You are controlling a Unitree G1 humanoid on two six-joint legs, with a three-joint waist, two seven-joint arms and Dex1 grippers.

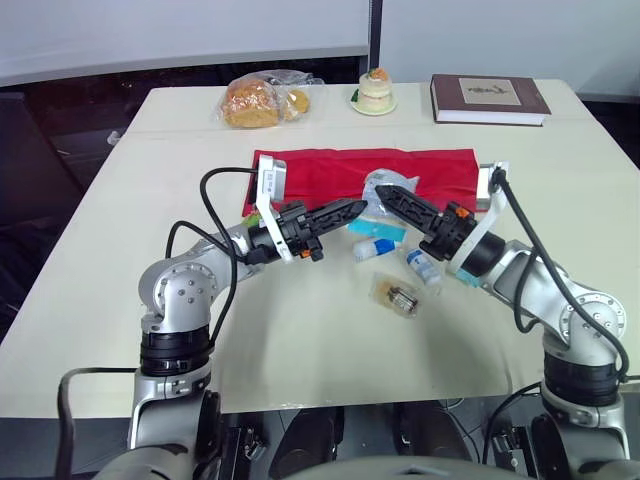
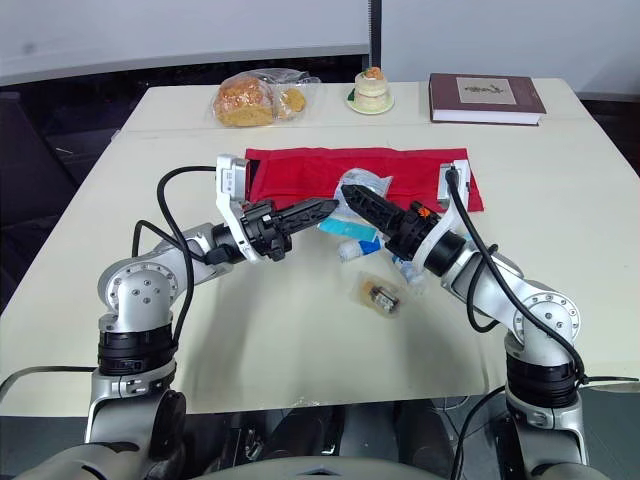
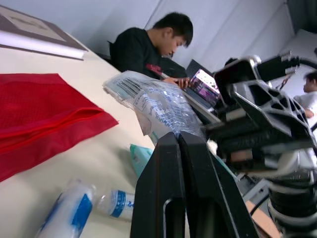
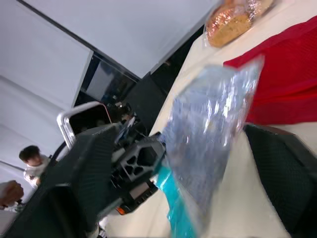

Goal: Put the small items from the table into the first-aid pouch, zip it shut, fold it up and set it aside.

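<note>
Left hand [image 1: 358, 208] pinched closed on the clear packet. Right hand [image 1: 385, 191] spread wide, clear packet [image 4: 210, 124] between its fingers, not clamped. Red pouch [image 1: 320, 170] flat on surface [image 1: 300, 345]; vial [image 1: 376, 248] just beside it.

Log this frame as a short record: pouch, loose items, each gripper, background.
pouch: red first-aid pouch, flat, unfolded
loose items: clear plastic packet, held up; teal packet, white-and-blue tubes, small clear bag, all by the pouch's near edge
left gripper: shut, holding the clear plastic packet, above the teal packet
right gripper: open, fingers either side of the clear plastic packet
background: bagged bread, small cake, book at the far edge
</note>
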